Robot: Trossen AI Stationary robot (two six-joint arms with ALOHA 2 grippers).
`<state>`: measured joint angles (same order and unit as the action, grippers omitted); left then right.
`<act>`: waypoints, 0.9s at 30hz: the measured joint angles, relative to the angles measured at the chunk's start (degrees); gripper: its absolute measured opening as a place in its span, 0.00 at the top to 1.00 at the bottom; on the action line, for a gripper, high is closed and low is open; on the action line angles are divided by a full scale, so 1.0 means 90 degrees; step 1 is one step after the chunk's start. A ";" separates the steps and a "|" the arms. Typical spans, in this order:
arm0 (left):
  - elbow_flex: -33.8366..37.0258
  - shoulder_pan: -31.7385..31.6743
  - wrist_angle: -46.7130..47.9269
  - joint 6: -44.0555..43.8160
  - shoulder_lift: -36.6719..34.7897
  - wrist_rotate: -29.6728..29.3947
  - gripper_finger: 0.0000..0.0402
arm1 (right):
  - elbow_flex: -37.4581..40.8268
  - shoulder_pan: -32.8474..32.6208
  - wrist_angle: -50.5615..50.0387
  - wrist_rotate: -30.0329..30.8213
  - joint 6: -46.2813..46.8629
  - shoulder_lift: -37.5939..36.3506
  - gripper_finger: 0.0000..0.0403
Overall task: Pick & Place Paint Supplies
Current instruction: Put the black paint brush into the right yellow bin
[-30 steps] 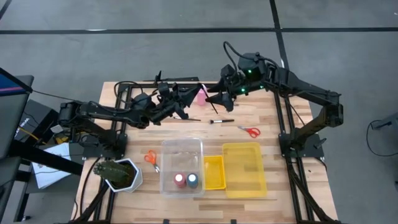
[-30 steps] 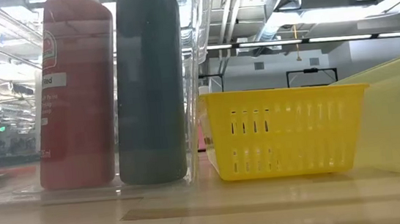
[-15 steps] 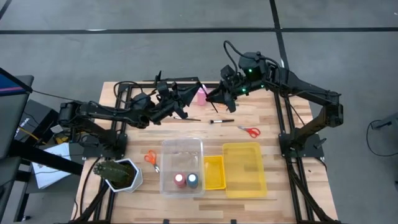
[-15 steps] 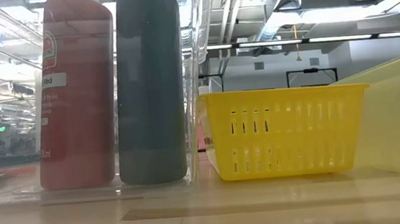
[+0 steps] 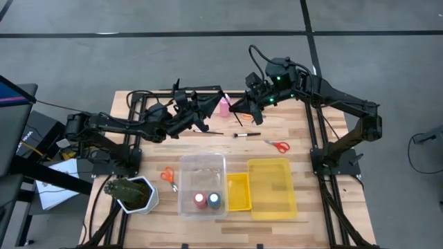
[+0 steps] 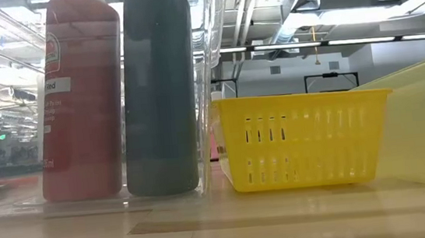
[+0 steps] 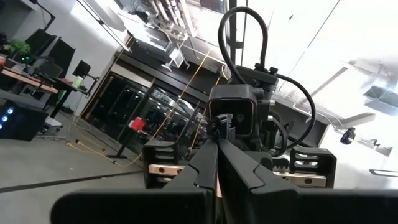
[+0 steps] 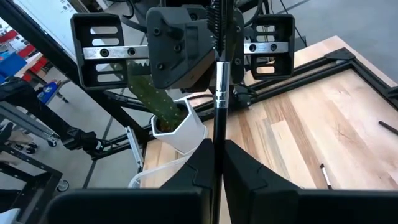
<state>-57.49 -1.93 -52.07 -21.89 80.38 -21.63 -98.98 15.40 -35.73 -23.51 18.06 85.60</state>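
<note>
High view gives me a pale wooden table on a dark frame over grey floor, with a green plant in its white pot at the near left corner and orange-handled scissors just beside it. A clear bin near the front edge holds a red paint bottle and a dark blue paint bottle side by side; a small yellow basket and a larger yellow bin sit to its right. Red-handled scissors lie between the bins and the back edge, a loose paintbrush near them, and a pink paint bottle stands toward the back. From table height I see piping and ceiling lights in the room beyond. Both my arms reach to the middle of the back half, facing each other. My left gripper is clenched, and the right wrist view shows a brush end rising from it. My right gripper has its fingers pinched on a thin dark-handled paintbrush that bridges the two grippers above the table.
</note>
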 joint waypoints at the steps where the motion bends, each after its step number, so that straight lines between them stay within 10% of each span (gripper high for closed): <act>1: 0.0000 0.0000 0.0002 0.0003 0.0000 0.0000 1.00 | 0.0000 0.0000 0.0000 0.0000 -0.0001 0.0000 0.98; 13: 0.0007 -0.0012 0.1773 0.0869 -0.0504 -0.0801 0.91 | 0.0000 0.0465 -0.0633 0.0093 0.0226 -0.0092 0.98; 27: 0.0010 -0.0010 0.4203 0.0959 -0.1791 -0.1762 0.84 | 0.0085 0.0447 -0.4490 0.2017 0.0206 -0.0042 0.98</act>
<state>-57.41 -2.02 -14.25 -13.26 64.26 -37.49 -98.22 19.42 -76.13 -5.35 19.92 85.23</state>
